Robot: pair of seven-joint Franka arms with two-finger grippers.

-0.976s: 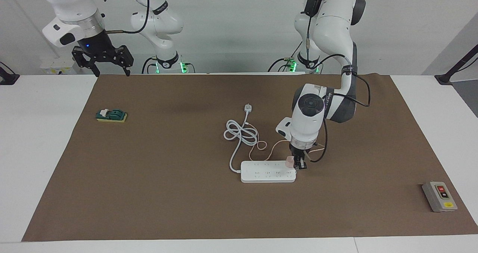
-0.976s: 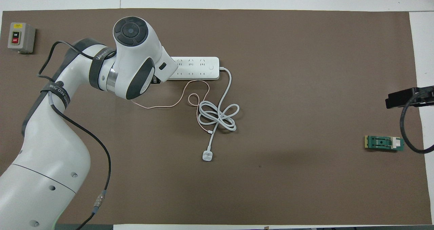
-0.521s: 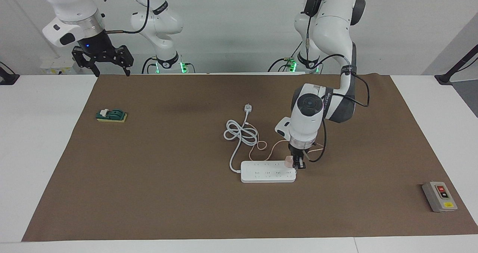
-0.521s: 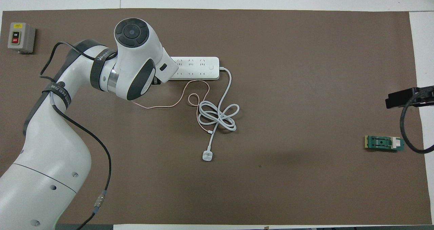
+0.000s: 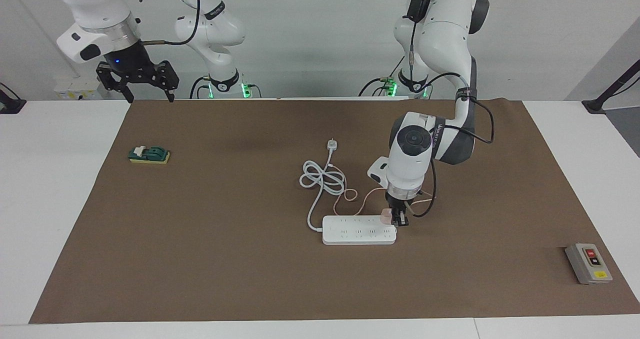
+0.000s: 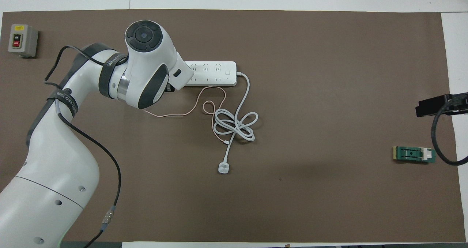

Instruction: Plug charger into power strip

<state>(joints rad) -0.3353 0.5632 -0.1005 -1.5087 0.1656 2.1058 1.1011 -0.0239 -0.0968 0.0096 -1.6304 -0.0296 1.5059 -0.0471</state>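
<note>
Now left fingers (image 5: 399, 221) hold the charger (image 5: 386, 216) at the power strip (image 5: 358, 230).

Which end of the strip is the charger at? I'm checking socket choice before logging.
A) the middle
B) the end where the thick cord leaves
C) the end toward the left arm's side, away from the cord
C: the charger sits on the strip at the end away from the cord, held there by the left hand.
</note>
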